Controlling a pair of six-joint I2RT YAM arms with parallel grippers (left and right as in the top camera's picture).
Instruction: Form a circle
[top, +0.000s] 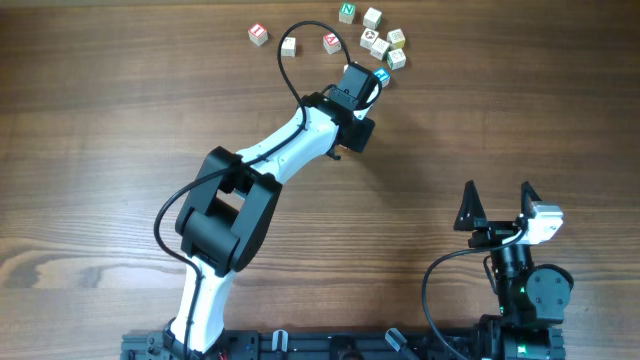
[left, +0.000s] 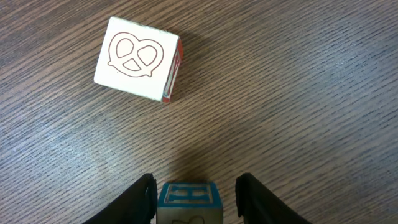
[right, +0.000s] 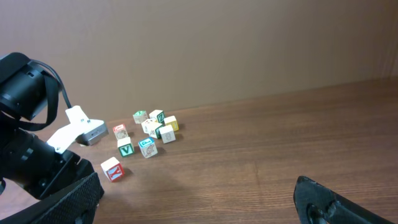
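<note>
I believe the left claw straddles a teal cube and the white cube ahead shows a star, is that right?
Not quite: in the left wrist view the white cube shows a pretzel, not a star. The left claw does straddle the teal cube.

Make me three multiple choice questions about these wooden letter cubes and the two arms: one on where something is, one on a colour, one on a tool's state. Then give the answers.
1. Where is the pale wooden cube with the pretzel outline?
A. Ahead of the left tool, apart from it
B. Stacked on another cube
C. Clamped in that tool

2. What colour frames the top face of the small wooden cube between the left tool's fingers?
A. Red
B. Teal
C. Yellow

3. How does the right tool stand?
A. Shut on a cube
B. Wide open, empty
C. Shut on a cable

Answers: A, it lies alone on bare wood beyond the fingertips; B, its letter face has a teal border; B, its fingers spread with nothing between.
</note>
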